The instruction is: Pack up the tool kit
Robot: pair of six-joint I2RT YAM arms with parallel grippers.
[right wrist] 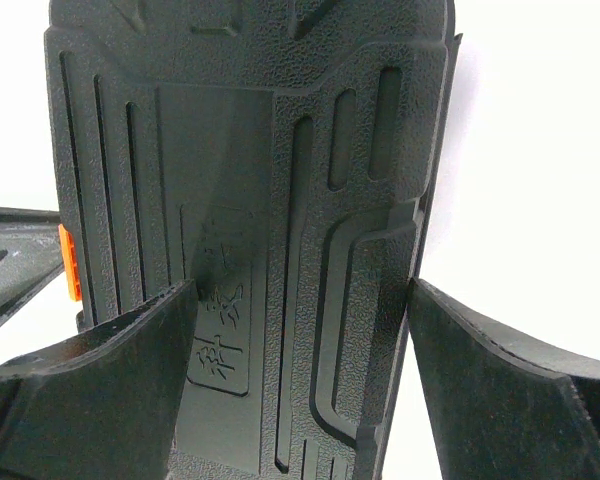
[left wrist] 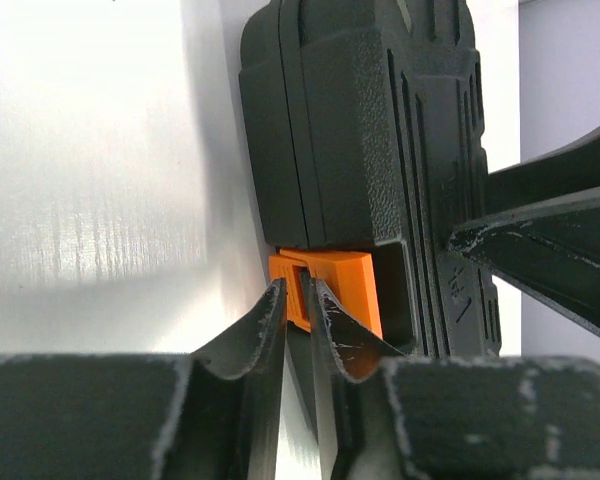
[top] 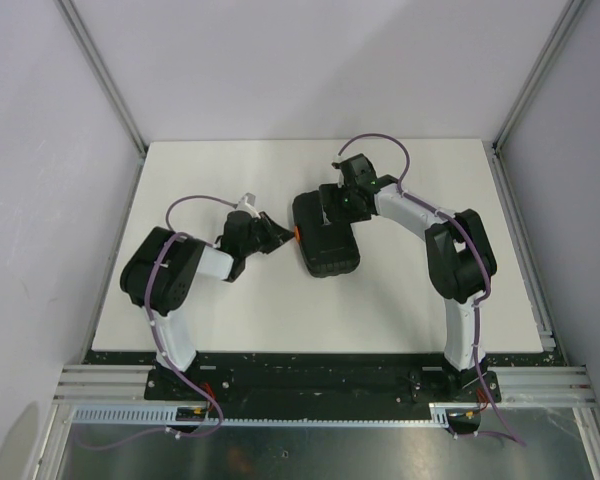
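The tool kit's black case [top: 327, 245] lies closed at the middle of the white table [top: 430, 300]. Its small orange latch [top: 296, 234] faces left. My left gripper [top: 278, 234] is at that latch. In the left wrist view its fingertips [left wrist: 275, 300] stand a narrow gap apart, and the lip of the orange latch [left wrist: 345, 275] sits between them. My right gripper [top: 346, 200] hangs open over the far end of the case. In the right wrist view its wide-spread fingers [right wrist: 130, 380] frame the ribbed lid [right wrist: 280, 180] and grip nothing. No loose tools show.
Grey walls and metal posts close in the table at the back and both sides. The arm bases sit on a rail along the near edge [top: 320, 385]. The right arm's elbow [top: 465, 260] stands to the right of the case.
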